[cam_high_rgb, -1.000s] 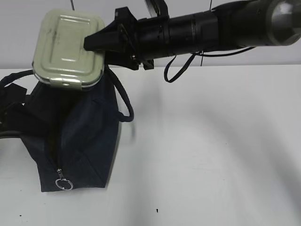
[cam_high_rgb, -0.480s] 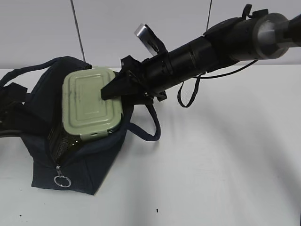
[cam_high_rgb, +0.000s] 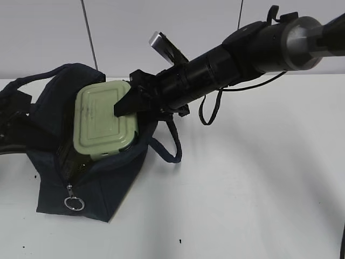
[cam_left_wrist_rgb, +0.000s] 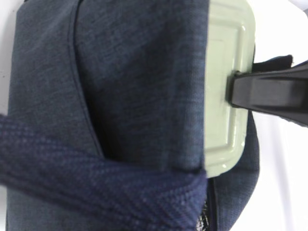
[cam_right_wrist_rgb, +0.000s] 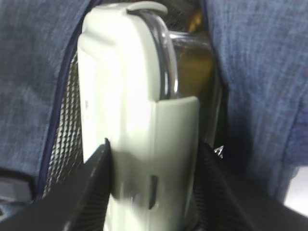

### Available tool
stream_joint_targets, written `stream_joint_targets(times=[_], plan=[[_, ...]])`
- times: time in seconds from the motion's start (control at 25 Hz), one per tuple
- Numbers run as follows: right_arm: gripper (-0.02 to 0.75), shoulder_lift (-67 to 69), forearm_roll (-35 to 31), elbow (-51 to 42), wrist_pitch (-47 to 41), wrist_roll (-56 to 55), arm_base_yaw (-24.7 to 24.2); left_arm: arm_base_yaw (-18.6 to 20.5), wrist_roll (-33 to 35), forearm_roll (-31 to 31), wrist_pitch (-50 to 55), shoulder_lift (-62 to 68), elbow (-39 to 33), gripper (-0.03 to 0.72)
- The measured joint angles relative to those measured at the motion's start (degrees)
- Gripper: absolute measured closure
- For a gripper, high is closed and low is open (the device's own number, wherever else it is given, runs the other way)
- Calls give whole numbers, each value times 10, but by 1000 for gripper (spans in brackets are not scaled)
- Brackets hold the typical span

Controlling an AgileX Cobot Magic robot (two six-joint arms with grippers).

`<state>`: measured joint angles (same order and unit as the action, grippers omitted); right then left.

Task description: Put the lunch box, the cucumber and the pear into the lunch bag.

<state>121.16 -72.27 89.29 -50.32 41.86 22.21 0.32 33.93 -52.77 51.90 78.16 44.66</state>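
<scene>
**Lunch box partly lowered into bag; release pending**

White surface (cam_high_rgb: 242,189) against a pale wall forms the setting, with little else on it but the dark navy lunch bag (cam_high_rgb: 97,183) at left.

Exterior view: the right pincer (cam_high_rgb: 123,106) reaches in from the upper right and is clamped on the lunch box (cam_high_rgb: 103,121), one finger lying across the sage-green lid. The box sits in the bag's open mouth, tilted, lid facing up and toward the camera, long axis running from the bag's far edge down toward the zipper pull (cam_high_rgb: 73,203). Its lower end is below the fabric rim. One loop handle (cam_high_rgb: 167,148) hangs beside the arm.

Left wrist view: navy fabric fills the frame; the box's lid shows at right with the black finger on it. The left pincer itself is not visible; it is taken as closed, and what it holds, if anything, cannot be told.

Right wrist view: jaws stand about half apart, gripping the box across its thickness, lid to clear base. Foil lining (cam_right_wrist_rgb: 67,120) shows at left.

Judgement: the box-insertion step is in hand. The next move calls for lowering further, then releasing. Cucumber and pear are not identifiable.
</scene>
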Motion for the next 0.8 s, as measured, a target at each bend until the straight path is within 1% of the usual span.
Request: stream_joint_targets(times=[0.16, 0.4, 0.52, 0.68, 0.8], plan=[[335, 6, 0, 8, 11, -4, 5, 0, 0, -8, 0, 0, 0, 703], [327, 11, 0, 28, 13, -5, 27, 0, 0, -8, -1, 0, 0, 703], [303, 11, -2, 46, 7, -5, 30, 0, 0, -8, -2, 0, 0, 703], [247, 11, -14, 56, 2, -5, 30, 0, 0, -6, -2, 0, 0, 703], [237, 11, -14, 56, -2, -5, 30, 0, 0, -6, -3, 0, 0, 703]])
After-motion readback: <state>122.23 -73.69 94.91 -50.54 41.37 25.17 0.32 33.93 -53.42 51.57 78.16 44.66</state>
